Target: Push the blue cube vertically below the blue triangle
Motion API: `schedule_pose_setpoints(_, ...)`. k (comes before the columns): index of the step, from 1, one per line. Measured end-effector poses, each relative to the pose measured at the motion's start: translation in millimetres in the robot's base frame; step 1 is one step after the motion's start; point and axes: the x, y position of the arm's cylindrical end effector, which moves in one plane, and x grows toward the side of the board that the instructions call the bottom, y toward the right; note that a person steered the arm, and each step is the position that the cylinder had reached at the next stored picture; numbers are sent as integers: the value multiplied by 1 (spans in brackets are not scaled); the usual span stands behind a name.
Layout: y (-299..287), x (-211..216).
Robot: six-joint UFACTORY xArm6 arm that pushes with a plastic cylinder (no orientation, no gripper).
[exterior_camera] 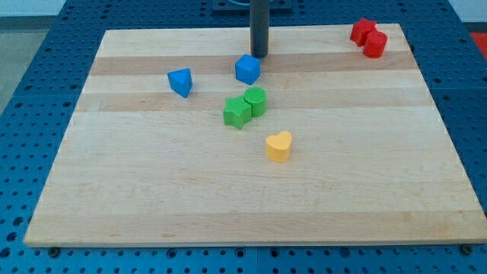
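The blue cube (247, 69) sits on the wooden board (152, 198) near the view's top centre. The blue triangle (181, 81) lies to its left and slightly lower in the view, well apart from it. My tip (260, 55) is the lower end of the dark rod, just above and to the right of the blue cube, very close to its upper right corner. I cannot tell if it touches the cube.
A green star (237, 113) and a green cylinder (256, 101) touch each other just below the blue cube. A yellow heart (279, 146) lies lower, near the centre. Two red blocks (368, 36) sit together at the top right corner.
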Motion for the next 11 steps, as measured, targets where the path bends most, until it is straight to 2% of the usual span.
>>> schedule_pose_setpoints(2, 1, -1)
schedule_pose_setpoints(4, 4, 32)
schedule_pose_setpoints(7, -53, 68)
schedule_pose_setpoints(11, -106, 144)
